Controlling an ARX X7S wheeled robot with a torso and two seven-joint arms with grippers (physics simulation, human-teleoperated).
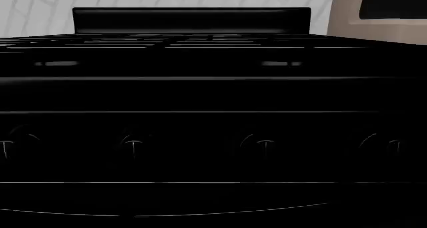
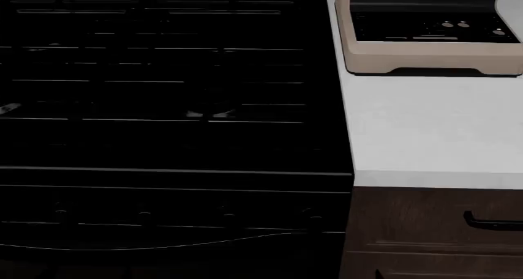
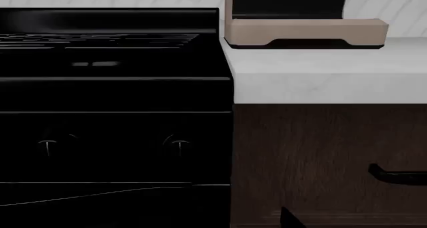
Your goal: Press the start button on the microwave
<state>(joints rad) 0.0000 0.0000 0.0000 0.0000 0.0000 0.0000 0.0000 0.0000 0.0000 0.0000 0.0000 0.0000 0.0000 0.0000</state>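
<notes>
Head view shows the microwave (image 2: 425, 31) at the back of a white counter (image 2: 433, 132), to the right of a black stove (image 2: 163, 107). Small round buttons (image 2: 455, 24) sit on its dark panel. A dark wood cabinet (image 2: 408, 230) with a black handle (image 2: 493, 223) stands below the counter. Stove knobs (image 3: 179, 143) face both wrist cameras. The grippers only just show, so their state cannot be told.
</notes>
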